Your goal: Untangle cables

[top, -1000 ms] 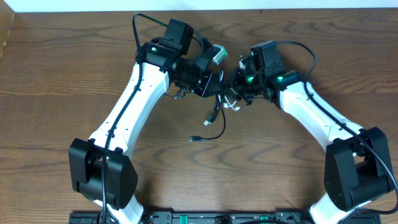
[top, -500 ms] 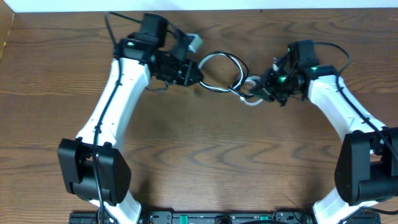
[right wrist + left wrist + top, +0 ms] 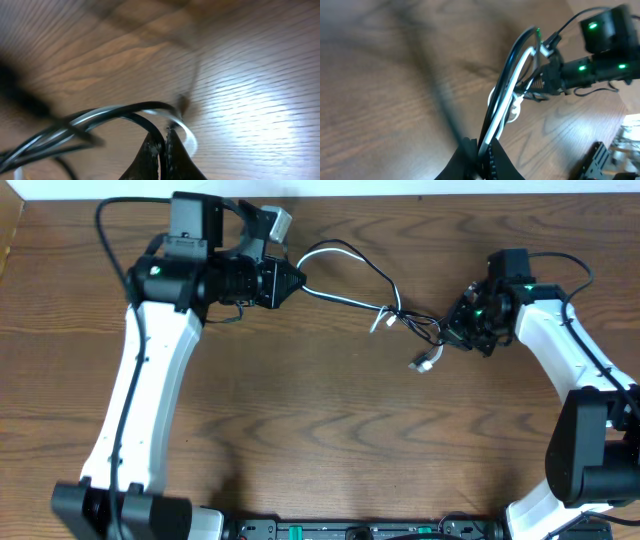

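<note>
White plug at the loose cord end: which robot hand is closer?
Right. The right gripper sits just beside the white plug; the left gripper is far off, at the cables' other end.

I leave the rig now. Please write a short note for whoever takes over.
Left gripper: shut on the cables, black and white together.
Right gripper: shut on the black cable only, at the other side.
Cables: stretched between the grippers; the knot sits nearer the right one, a white plug loose beside it.
Done: both sides gripped.
Left: part black from white.
</note>
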`<act>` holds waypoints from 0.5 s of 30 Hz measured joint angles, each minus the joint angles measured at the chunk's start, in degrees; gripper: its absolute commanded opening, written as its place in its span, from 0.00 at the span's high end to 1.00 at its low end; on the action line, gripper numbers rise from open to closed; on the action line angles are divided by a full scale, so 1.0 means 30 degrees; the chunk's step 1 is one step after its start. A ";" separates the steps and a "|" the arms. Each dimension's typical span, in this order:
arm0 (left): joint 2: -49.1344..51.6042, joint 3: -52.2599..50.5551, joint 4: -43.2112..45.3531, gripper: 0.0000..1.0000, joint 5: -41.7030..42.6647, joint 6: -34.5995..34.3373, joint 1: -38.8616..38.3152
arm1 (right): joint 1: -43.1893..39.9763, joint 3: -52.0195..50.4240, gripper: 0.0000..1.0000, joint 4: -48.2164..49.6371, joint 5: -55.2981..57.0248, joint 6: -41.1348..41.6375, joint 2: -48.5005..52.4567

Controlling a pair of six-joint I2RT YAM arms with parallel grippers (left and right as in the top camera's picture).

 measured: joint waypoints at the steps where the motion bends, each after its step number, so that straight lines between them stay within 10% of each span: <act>1: -0.0306 0.0000 0.0168 0.93 -0.0044 -0.0073 0.0015 | -0.0204 0.0000 0.99 -0.0168 0.0080 -0.0095 0.0000; 15: -0.1173 0.0000 0.0357 0.92 -0.1217 -0.3592 -0.0911 | -0.1887 0.0000 0.99 -0.1741 0.0838 -0.3002 0.0000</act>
